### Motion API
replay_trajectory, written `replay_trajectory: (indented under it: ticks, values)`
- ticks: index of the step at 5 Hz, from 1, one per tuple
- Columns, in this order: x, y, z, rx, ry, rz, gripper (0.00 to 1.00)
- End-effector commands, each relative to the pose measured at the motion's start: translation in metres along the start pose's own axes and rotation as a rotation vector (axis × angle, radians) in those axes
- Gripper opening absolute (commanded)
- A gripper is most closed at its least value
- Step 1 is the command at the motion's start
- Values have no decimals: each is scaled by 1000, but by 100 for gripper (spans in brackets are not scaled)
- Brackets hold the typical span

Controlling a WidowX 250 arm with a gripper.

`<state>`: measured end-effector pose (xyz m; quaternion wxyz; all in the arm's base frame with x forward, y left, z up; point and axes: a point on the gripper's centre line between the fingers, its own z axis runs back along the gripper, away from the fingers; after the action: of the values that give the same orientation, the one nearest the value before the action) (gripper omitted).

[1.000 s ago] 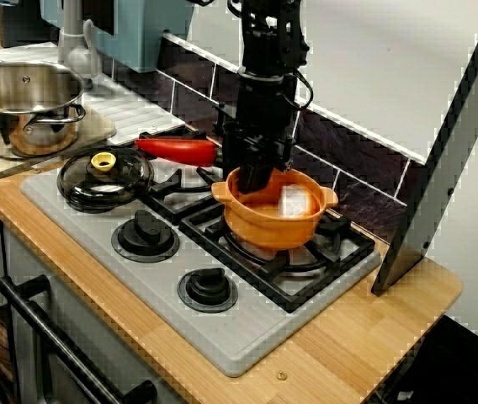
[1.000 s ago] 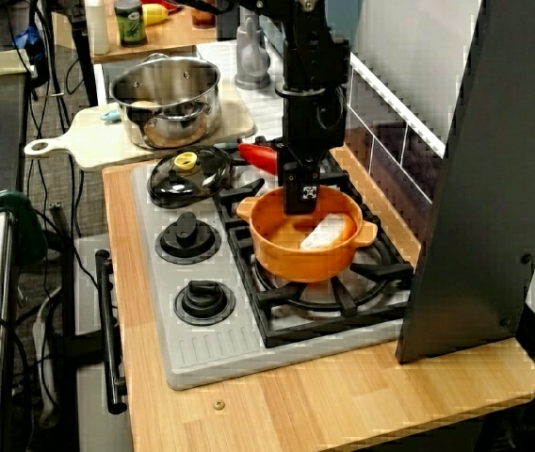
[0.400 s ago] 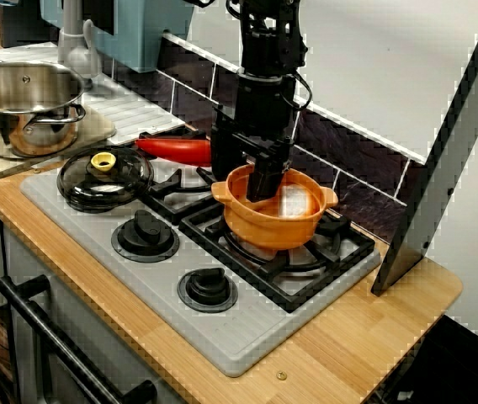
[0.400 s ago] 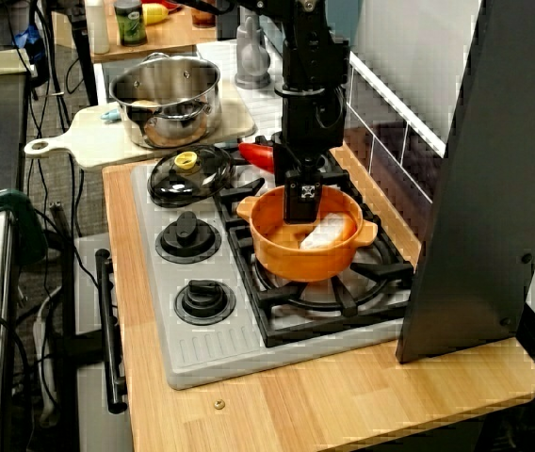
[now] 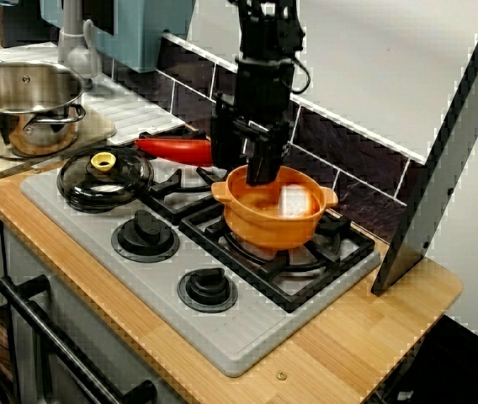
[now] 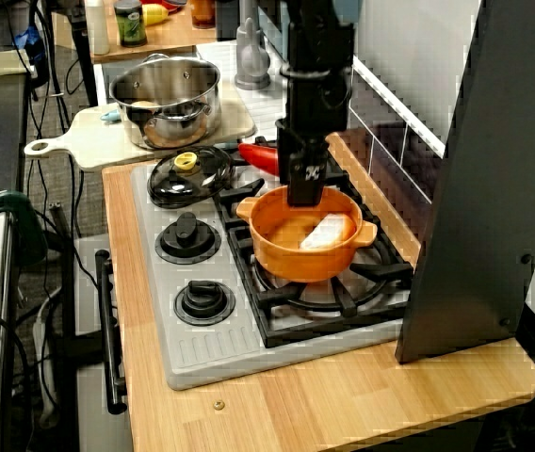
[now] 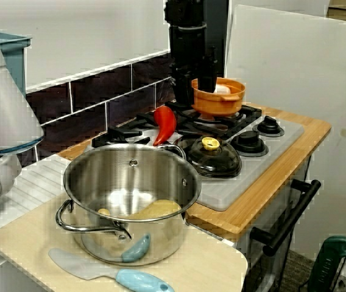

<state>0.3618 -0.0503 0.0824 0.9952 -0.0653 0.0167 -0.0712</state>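
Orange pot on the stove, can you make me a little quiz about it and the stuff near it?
1. True or false: the orange pot sits on the stove.
2. What colour is the knob on the dark lid?
3. The gripper hangs over: A the orange pot, B a frying pan, C the dark lid.
Key: 1 true; 2 yellow; 3 A.

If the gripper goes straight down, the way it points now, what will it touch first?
The gripper would probably meet the orange pot first, at its back rim or just inside; depth is unclear.
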Motion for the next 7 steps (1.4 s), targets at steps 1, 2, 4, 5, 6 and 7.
replay_trajectory:
  ticks: [1, 2, 4, 5, 6, 7]
  values:
    - [4, 4, 55, -19, -77, -48, 100]
    - [0, 6, 69, -40, -106, -82, 100]
    - [-28, -28, 77, -6, -167, -68, 100]
    - [-31, -40, 69, 8, -176, -26, 100]
    - [-30, -45, 64, 18, -180, -11, 100]
    - [-29, -47, 59, 31, -169, -12, 100]
